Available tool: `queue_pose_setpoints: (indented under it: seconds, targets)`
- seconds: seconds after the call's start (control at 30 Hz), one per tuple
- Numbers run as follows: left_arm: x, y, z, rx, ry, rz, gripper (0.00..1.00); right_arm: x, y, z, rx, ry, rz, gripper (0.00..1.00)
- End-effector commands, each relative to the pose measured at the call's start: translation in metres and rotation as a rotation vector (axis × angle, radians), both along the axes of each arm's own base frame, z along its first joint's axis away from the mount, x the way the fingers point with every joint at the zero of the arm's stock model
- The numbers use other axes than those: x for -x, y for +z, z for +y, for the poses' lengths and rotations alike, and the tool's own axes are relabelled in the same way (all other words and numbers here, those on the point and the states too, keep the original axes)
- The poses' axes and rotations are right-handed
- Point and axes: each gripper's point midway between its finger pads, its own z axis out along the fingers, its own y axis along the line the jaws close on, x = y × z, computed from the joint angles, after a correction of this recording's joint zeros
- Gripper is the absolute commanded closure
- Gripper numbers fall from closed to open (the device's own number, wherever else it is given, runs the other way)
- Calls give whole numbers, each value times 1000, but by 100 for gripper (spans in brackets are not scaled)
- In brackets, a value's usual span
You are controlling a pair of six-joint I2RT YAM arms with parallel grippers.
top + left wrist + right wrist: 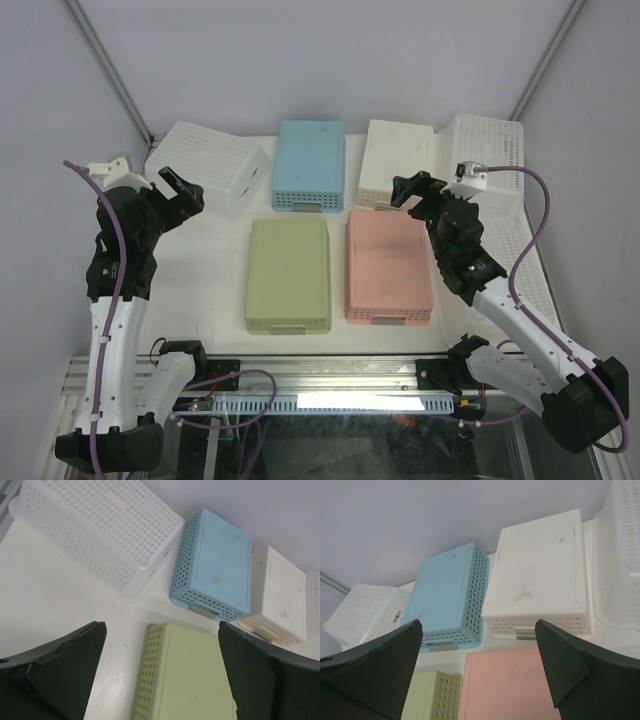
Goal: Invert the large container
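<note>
**A:** Top external view: where do the big ones sit?

**B:** Two large perforated white baskets stand at the back of the table (200, 290). The left large basket (200, 160) sits askew at the far left corner. The right large basket (490, 150) is at the far right, touching or just beside the small white box (395, 160).

**A:** Which way up?

**B:** The left one looks base-up in the left wrist view, with a holed bottom on top and no opening showing. That fits a finished flip, or a basket that simply lies so. I cannot tell the right one's way up.

**A:** And the end effectors?

**B:** The left end effector (183, 192) and the right end effector (412, 195) are both spread wide, hold nothing, and hover above the table.

**A:** If a flip is called for?

**B:** I'd pinch a side wall at the rim and lift clear of the neighbours. Then roll it about its long axis, because thin plastic may flex and slip.

**A:** Contents?

**B:** None are visible. The blue box (310, 160), green box (288, 270), pink box (388, 262) and small white box all show closed bases upward.
</note>
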Motion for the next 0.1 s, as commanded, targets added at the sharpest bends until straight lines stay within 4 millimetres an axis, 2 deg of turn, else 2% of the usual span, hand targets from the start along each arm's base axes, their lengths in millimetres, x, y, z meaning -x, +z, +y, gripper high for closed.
queue_pose_setpoints:
  seconds: [0.0,0.07]
  targets:
    - [-3,16,-2,-7,-22,-73,1,-2,39,-8,-44,-38,-100,1]
    - [-5,13,-2,-8,-25,-64,1,-1,38,-8,-43,-39,-99,1]
